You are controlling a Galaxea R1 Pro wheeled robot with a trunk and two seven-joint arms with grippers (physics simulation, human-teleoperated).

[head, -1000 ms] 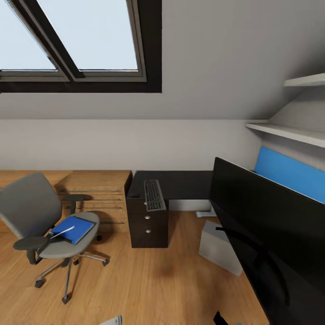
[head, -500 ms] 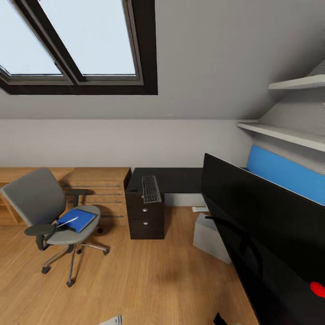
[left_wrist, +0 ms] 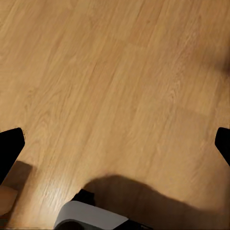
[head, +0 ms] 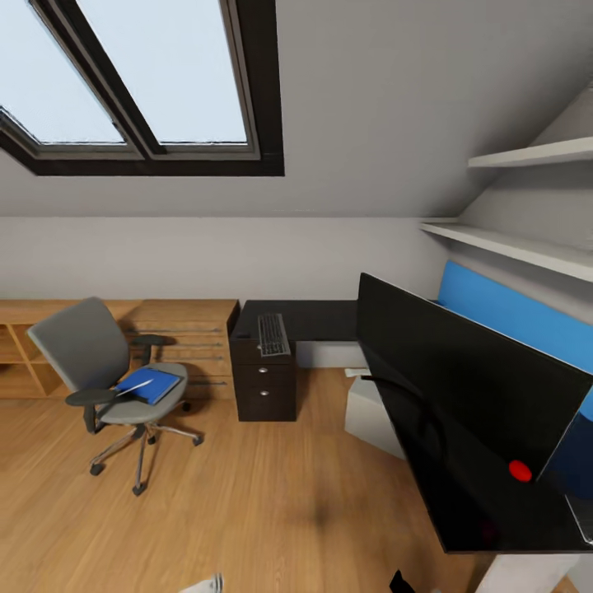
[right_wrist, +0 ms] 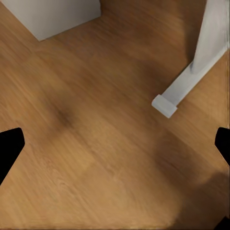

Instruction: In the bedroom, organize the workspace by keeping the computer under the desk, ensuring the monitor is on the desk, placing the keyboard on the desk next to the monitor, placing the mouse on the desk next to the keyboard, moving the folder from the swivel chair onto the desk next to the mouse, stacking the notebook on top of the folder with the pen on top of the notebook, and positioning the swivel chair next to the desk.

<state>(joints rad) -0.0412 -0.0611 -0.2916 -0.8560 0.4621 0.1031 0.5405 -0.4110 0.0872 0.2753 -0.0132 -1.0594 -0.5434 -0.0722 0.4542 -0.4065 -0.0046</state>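
Blue folder (head: 149,385) unmoved on swivel chair (head: 99,362); camera pulled back

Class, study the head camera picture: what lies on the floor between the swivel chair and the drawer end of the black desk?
In the head view, bare wooden floor separates the swivel chair from the desk; wooden cabinets stand behind.

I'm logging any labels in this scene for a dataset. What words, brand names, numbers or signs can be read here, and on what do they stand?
No readable text in any view.
Keyboard on the desk: key legends too small to read.
Monitor: screen black, no brand mark visible.
Blue folder on the swivel chair: no label legible.
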